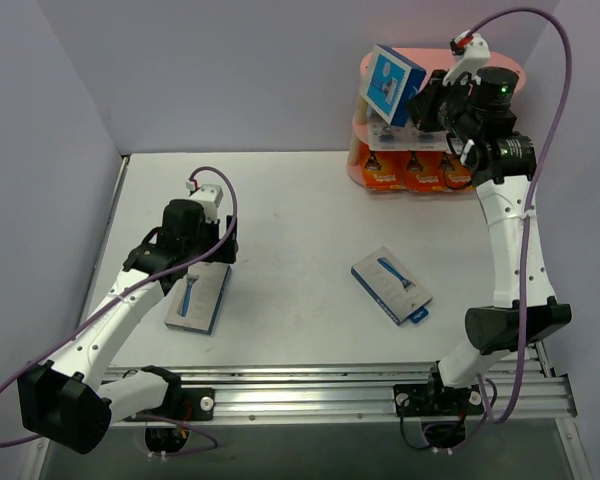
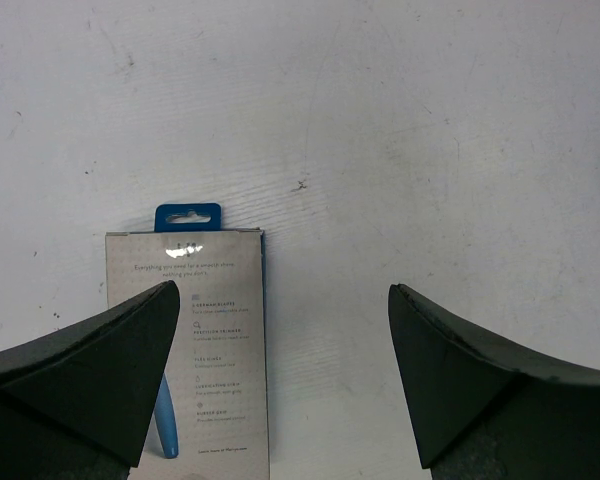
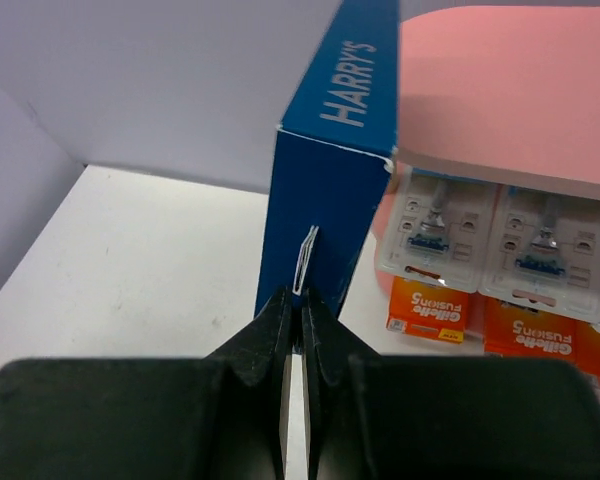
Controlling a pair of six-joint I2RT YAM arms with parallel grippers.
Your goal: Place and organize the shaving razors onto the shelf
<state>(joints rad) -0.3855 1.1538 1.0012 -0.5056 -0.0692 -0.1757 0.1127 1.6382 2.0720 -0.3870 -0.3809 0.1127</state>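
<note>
My right gripper [image 1: 427, 100] is shut on the hang tab of a blue Harry's razor box [image 1: 392, 84] and holds it tilted at the left edge of the pink shelf's [image 1: 510, 72] top board. In the right wrist view the jaws [image 3: 300, 305] pinch the box's [image 3: 330, 190] white tab beside the pink board [image 3: 510, 90]. White-blue blister cards [image 3: 440, 230] stand on the middle tier and orange boxes [image 3: 427, 307] on the bottom tier. My left gripper [image 1: 202, 262] is open over a blue-grey razor box [image 1: 200, 298] lying flat on the table. That box [image 2: 215, 340] lies under the left finger of the open gripper [image 2: 283, 330].
Another blue-grey razor box [image 1: 391, 285] lies flat at the table's middle right. The shelf stands at the back right against the wall. Grey walls close the left side and the back.
</note>
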